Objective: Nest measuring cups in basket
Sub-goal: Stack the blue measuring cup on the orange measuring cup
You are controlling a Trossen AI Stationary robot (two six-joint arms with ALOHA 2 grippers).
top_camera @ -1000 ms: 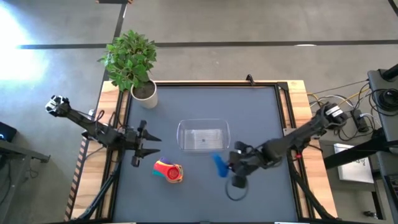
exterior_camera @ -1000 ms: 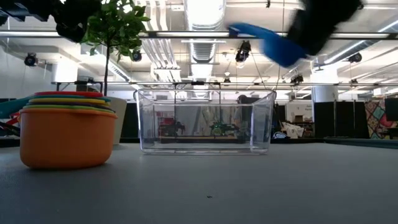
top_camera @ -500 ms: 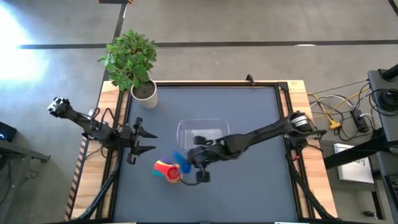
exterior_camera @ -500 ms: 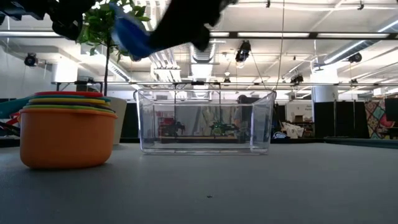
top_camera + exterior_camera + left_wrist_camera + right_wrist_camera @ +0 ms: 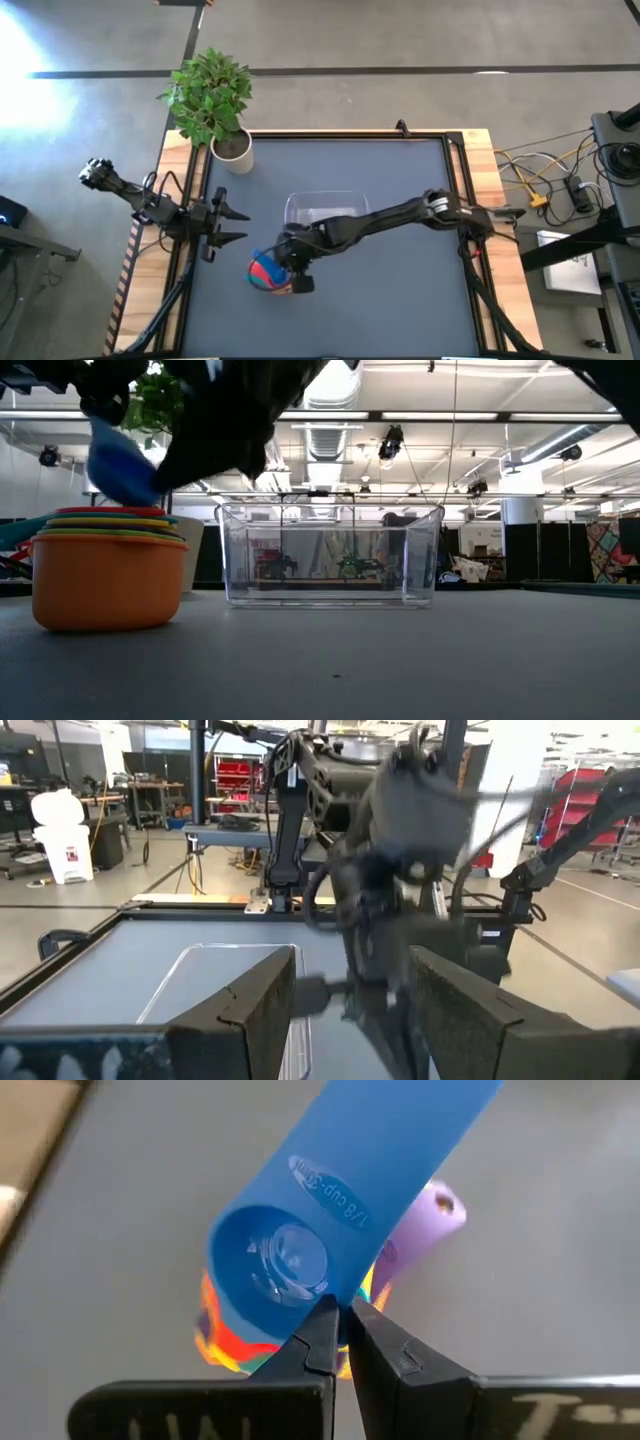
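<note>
Above the cup stack (image 5: 268,276), right jaws pinch the blue cup (image 5: 300,1240) ("1/8 cup"); left jaws parted.

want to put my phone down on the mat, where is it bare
Bare mat lies between the basket and the plant pot, and along the right side beyond the right arm. It is crowded at the stacked cups, where the right tool holds the blue cup over them.
</note>
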